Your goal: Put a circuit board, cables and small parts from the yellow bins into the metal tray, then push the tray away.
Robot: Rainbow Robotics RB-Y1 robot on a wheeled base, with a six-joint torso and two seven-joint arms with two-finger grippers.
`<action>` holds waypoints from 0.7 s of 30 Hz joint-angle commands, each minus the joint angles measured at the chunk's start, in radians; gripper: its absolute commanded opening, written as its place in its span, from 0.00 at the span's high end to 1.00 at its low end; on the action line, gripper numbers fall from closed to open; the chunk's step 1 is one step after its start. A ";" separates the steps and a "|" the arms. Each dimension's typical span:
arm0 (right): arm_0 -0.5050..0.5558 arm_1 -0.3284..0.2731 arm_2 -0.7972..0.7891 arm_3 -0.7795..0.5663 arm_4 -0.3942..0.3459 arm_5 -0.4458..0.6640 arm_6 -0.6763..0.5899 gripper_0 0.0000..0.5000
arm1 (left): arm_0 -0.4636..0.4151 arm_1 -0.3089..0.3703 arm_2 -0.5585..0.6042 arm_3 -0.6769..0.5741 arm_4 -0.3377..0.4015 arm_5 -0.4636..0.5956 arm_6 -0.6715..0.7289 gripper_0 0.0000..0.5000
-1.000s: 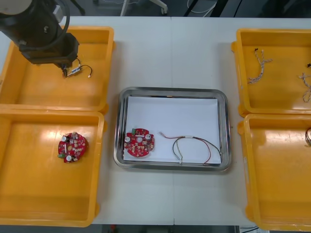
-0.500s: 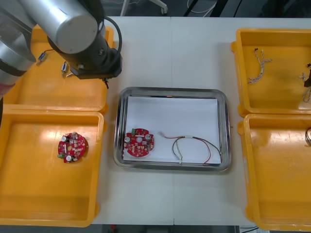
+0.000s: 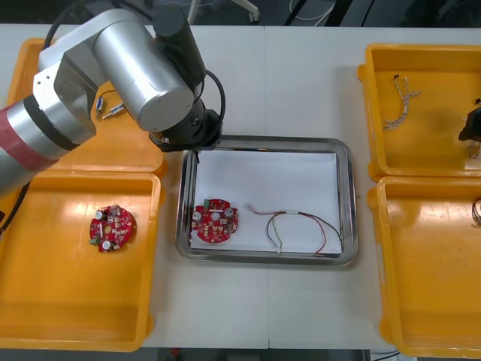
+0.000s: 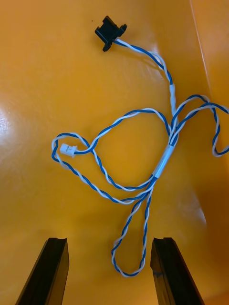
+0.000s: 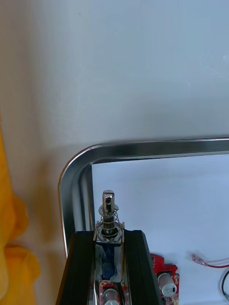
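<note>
A small metal part [image 5: 109, 215], a short pin with a spring around it, is sitting clamped between the black fingers [image 5: 137, 267] of the left gripper [image 5: 109, 234]. The gripper is hanging over the metal tray [image 3: 267, 140], just inside its far left corner. The part is poking out over the tray's white lining, close to the shiny rim. Whether the part is touching the lining cannot be told.

Two things are already lying in the tray. A round red circuit board [image 3: 216, 222] is near the left wall, and a thin cable [image 3: 298, 214] is curling just beside it toward the right.

The big silver left arm [image 3: 143, 68] is stretching over the far left yellow bin [image 3: 113, 150], where more small metal parts [image 3: 113, 109] are lying. In the near left yellow bin [image 3: 68, 301], a second red circuit board [image 3: 112, 227] is resting alone.

Across the light table [image 3: 301, 75], the right gripper [image 4: 109, 243] is hovering low in the far right yellow bin [image 3: 421, 150]. Its fingers are spread wide and gripping nothing. A blue and white twisted cable [image 4: 160, 164] is lying on the bin floor ahead of those fingers, with its nearest loop running between them.
</note>
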 commanded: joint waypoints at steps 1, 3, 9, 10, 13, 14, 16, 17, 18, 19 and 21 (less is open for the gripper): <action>0.009 0.005 0.006 -0.012 0.005 -0.010 -0.023 0.00 | 0.001 -0.034 -0.062 0.026 -0.026 -0.054 0.103 1.00; 0.015 0.002 0.006 -0.012 0.005 -0.010 -0.020 0.00 | 0.001 -0.048 -0.084 0.047 -0.032 -0.067 0.112 1.00; 0.024 0.002 0.006 -0.012 0.005 -0.010 -0.022 0.00 | 0.001 -0.067 -0.140 0.080 -0.049 -0.116 0.140 1.00; 0.026 0.002 0.006 -0.012 0.005 -0.010 -0.022 0.00 | 0.001 -0.068 -0.144 0.081 -0.050 -0.121 0.141 1.00; 0.035 0.002 0.006 -0.012 -0.002 -0.011 -0.023 0.00 | 0.001 -0.076 -0.163 0.093 -0.052 -0.136 0.155 1.00; 0.042 0.002 0.006 -0.010 -0.006 -0.013 -0.025 0.00 | 0.001 -0.079 -0.170 0.096 -0.055 -0.141 0.161 1.00; 0.049 0.003 0.006 -0.012 -0.012 -0.016 -0.026 0.00 | 0.001 -0.082 -0.177 0.096 -0.063 -0.146 0.169 1.00; 0.053 0.002 0.006 -0.012 -0.013 -0.016 -0.026 0.00 | 0.003 -0.082 -0.180 0.098 -0.064 -0.149 0.173 1.00; 0.053 0.003 0.006 -0.012 -0.018 -0.017 -0.026 0.00 | 0.001 -0.085 -0.186 0.101 -0.064 -0.152 0.178 1.00; 0.055 0.003 0.006 -0.012 -0.018 -0.017 -0.028 0.00 | 0.003 -0.085 -0.186 0.103 -0.064 -0.155 0.179 1.00; 0.055 0.006 0.006 -0.012 -0.021 -0.019 -0.029 0.00 | 0.003 -0.088 -0.196 0.107 -0.067 -0.164 0.187 1.00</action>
